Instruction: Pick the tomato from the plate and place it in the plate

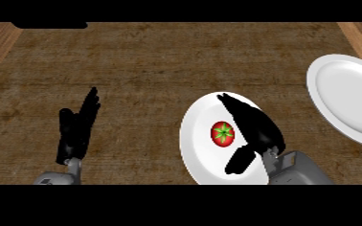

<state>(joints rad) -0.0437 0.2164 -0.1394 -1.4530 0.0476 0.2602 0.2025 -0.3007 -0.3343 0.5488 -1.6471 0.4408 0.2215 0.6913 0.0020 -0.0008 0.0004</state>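
Observation:
A red tomato (222,134) with a green star-shaped stem lies near the middle of a white plate (194,139) at the lower centre of the counter. My right hand (254,127) hovers over that plate just right of the tomato, open, its fingers stretched toward the plate's far rim and its thumb low beside the tomato. No finger curls round the tomato. A second white plate (339,93), with nothing on it, sits at the right edge of the view. My left hand (76,127) rests open at the lower left, fingers up.
The brown wood-grain counter (141,67) stretches across the view. Lighter wooden strips (351,31) show at the far upper corners.

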